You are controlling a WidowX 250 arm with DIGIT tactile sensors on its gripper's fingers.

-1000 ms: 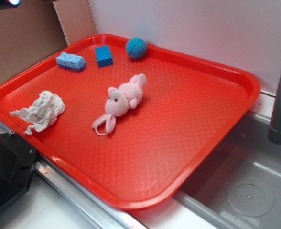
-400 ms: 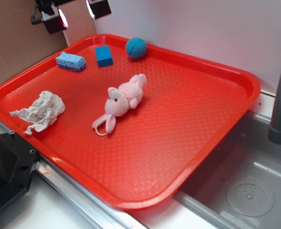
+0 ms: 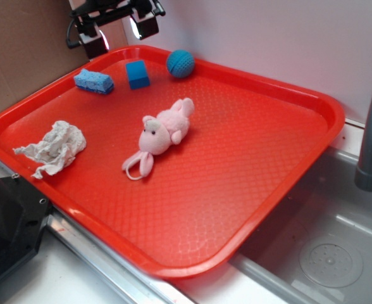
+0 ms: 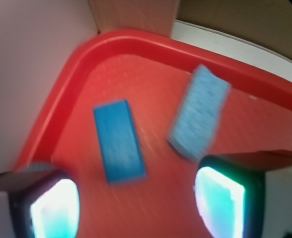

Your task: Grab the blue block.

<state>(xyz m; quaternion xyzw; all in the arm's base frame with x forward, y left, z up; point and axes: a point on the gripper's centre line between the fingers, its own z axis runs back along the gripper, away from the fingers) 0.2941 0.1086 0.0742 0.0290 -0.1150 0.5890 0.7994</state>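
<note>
Two black gripper fingers [image 3: 94, 33] spread apart, empty, hover over red plastic tray's [image 3: 312, 101] far-left corner, w/ small bright-blue rectangular block [image 3: 137, 74] just below.

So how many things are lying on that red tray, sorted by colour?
Blue: 3, a solid bright-blue rectangular block, a paler porous blue sponge, a teal knitted ball
Pink: 1, a plush toy animal
White: 1, a crumpled cloth
Total: 5
</note>
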